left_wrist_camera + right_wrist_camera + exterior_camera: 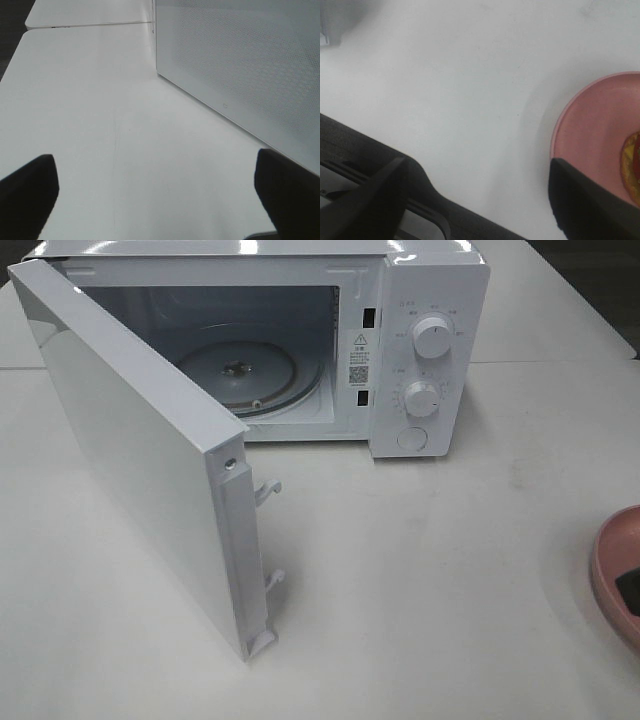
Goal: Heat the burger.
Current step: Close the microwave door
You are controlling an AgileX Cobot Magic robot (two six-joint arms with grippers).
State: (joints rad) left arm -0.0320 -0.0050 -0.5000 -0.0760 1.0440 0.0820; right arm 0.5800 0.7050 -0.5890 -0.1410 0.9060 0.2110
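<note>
1. Here, the burger (632,167) is showing only as a thin sliver of yellow, red and brown at the frame edge of the right wrist view, so its facing and long axis cannot be told.
2. It is sitting in the pink dish (592,132), which is resting on the white surface (430,580) at the far right of the high view, well apart from the microwave (400,340).
3. The right pincer (480,200) is standing wide apart, gripping nothing; one dark finger (585,200) is overlapping the dish rim just beside the burger, the other lying away over the dark structure at the lower left.
4. The left pincer (160,195) is gaping fully, empty, hovering over the surface near the microwave door (130,470).
5. That door is hanging open, showing the glass turntable (240,370) inside.
</note>
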